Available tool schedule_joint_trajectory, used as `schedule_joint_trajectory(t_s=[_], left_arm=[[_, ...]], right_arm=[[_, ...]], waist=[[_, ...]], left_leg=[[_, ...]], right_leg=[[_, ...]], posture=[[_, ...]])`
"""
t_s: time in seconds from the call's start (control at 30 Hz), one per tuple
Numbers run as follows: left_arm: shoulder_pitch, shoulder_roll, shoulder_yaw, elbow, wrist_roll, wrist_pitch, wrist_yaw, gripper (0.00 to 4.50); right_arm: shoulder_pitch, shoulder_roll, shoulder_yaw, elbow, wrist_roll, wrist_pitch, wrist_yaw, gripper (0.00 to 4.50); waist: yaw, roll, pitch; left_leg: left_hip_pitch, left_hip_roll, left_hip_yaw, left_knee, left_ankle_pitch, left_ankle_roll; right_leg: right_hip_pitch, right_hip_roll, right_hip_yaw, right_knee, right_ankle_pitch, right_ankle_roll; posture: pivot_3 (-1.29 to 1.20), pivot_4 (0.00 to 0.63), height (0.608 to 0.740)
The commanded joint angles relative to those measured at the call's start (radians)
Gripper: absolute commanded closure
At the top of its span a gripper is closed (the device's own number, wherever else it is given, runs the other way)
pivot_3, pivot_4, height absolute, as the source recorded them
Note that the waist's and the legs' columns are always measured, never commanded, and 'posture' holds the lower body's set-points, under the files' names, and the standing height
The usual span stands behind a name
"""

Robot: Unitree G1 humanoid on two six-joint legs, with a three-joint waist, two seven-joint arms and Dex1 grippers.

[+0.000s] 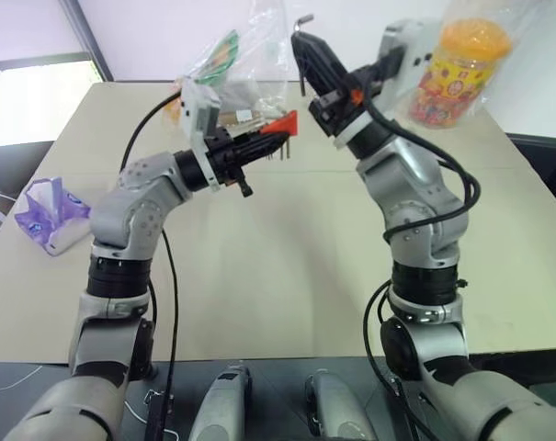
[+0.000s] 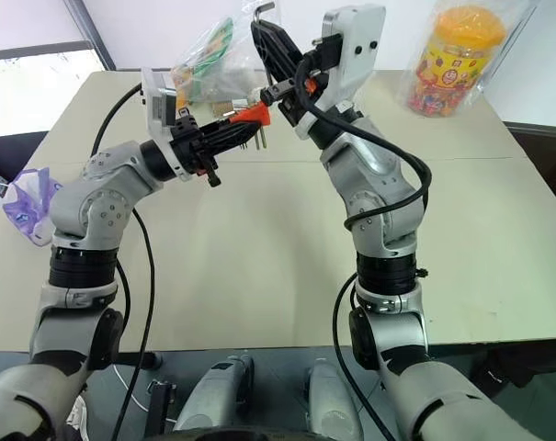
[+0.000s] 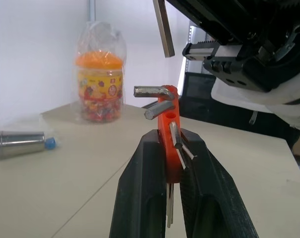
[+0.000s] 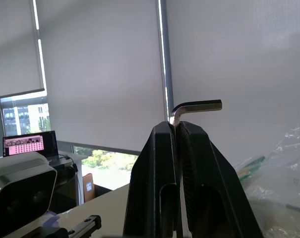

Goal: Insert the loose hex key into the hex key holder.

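A: Hex key holder first: where is it?

B: Up in the air above the table, pinched in the left gripper. Its two black fingers are closed on the red-orange block from both sides, and several grey keys stick out of the block past the fingertips.

A: And the loose hex key?

B: Clamped in the right gripper, which points upward. The long shank runs down between the closed fingers; the short bent end juts out sideways just above the tips.

A: How do the two stand to each other?

B: In the left eye view the right gripper is at about one o'clock from the holder, near it but apart. The left wrist view shows the long end of the loose key hanging above the holder, with a clear gap between them.

A: Anything else on the table?

B: A purple-and-white tissue pack lies near the table's edge at nine o'clock from the left arm. A clear bag of packets sits behind the left gripper at twelve o'clock. A bagged jar with an orange lid stands at two o'clock from the right arm. A metal can lies on its side by the bag of packets.
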Motion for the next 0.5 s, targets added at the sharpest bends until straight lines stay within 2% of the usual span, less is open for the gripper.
schedule_joint_trajectory(t_s=[0.03, 0.5], left_arm=[[-0.023, 0.003, 0.018, -0.016, -0.003, -0.019, 0.001, 4.5], [-0.023, 0.001, 0.022, -0.018, -0.008, -0.014, 0.004, 4.5]], right_arm=[[0.001, 0.017, 0.014, -0.024, -0.015, -0.047, -0.002, 4.49], [0.02, 0.019, 0.032, -0.011, -0.038, -0.073, 0.01, 4.49]], waist=[[0.0, 0.0, 0.0], [0.0, 0.0, 0.0]], left_leg=[[0.0, 0.0, 0.0, 0.0, 0.0, 0.0], [0.0, 0.0, 0.0, 0.0, 0.0, 0.0]], right_leg=[[0.0, 0.0, 0.0, 0.0, 0.0, 0.0], [0.0, 0.0, 0.0, 0.0, 0.0, 0.0]], posture=[[0.0, 0.15, 0.74], [0.0, 0.15, 0.74]])
